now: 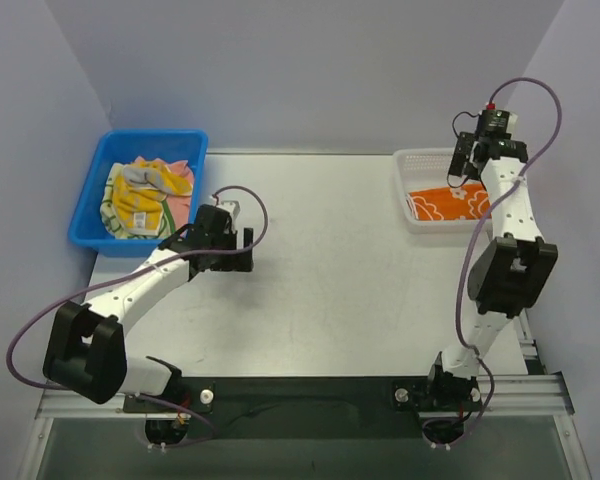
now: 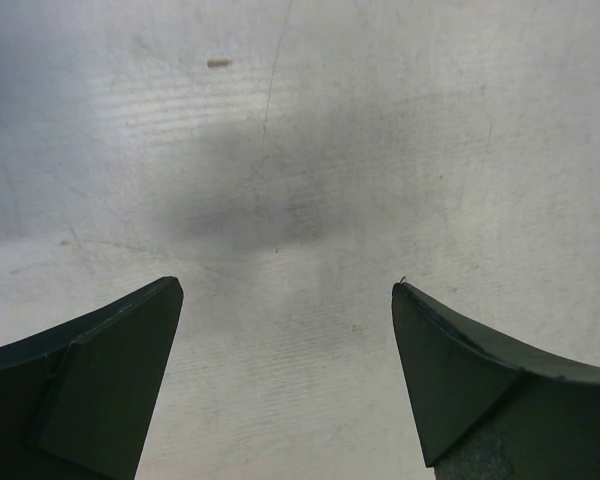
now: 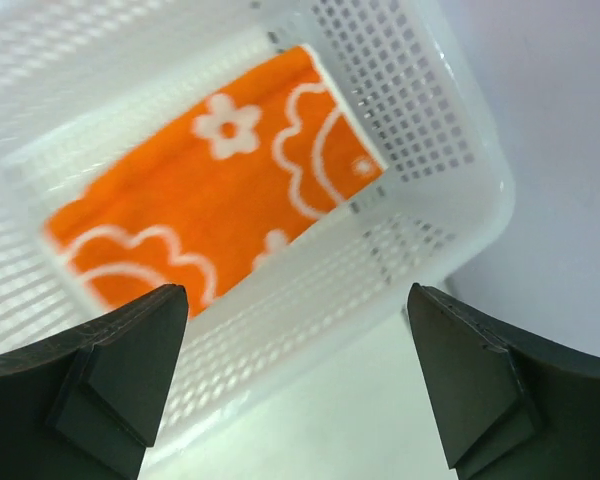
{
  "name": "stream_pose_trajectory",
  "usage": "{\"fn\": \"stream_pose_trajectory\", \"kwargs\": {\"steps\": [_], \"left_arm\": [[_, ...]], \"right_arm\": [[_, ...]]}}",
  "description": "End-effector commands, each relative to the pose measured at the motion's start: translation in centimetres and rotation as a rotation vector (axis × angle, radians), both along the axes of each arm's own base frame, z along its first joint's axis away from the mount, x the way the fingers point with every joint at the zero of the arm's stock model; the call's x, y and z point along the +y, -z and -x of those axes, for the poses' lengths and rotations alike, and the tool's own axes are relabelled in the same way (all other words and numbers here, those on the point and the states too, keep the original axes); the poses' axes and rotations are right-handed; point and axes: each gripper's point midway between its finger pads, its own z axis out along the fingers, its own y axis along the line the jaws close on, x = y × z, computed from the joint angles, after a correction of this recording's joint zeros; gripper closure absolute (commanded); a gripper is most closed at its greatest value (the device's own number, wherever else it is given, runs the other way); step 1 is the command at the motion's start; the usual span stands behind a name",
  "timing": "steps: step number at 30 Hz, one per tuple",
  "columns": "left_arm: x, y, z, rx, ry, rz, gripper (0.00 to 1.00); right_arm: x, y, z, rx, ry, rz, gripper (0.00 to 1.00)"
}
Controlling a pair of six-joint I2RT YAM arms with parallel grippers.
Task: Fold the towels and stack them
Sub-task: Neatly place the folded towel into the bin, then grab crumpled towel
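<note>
— Walls: pale lilac, plain, closing in the far side and both flanks. Next item?

— Counter [image 1: 340,280]: white, matt, faintly scuffed in the left wrist view. Both arms are bolted at its near edge.

— Arms, then.

— Left arm [image 1: 130,290]: white with black joints, stretched low toward the left middle of the counter. Right arm [image 1: 510,260]: same make, raised and reaching to the far right corner.

— Containers?

— Blue bin [image 1: 150,138]: far left corner, open top. White basket [image 1: 420,156]: perforated walls, far right corner, well apart from the bin.

— Towels, and where?

— Heap of towels [image 1: 145,195]: loose and crumpled inside the blue bin, yellow print uppermost, salmon-pink at the right side, green edging at the left. Orange towel [image 3: 210,210]: white flowers and scallops, lying flat on the floor of the white basket, nothing on top of it.

— End effectors?

— Left end effector [image 2: 287,290]: fingers spread wide, nothing between them, over bare counter just beside the blue bin. Right end effector [image 3: 295,295]: fingers spread wide, holding nothing, hanging above the white basket's near right corner, clear of the orange towel.
</note>
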Motion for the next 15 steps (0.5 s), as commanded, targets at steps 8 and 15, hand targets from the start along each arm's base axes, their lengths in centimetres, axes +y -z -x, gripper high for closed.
{"fn": "stream_pose_trajectory", "kwargs": {"steps": [8,15], "left_arm": [[4.9,-16.3,-7.3,-0.286,-0.249,0.154,0.03],[17.2,-14.8,-12.8,-0.244,-0.67,0.163,0.03]], "right_arm": [[13.8,-9.5,8.8,-0.307,-0.206,-0.351,0.0],[20.3,-8.7,14.5,-0.367,-0.377,-0.506,0.0]]}}
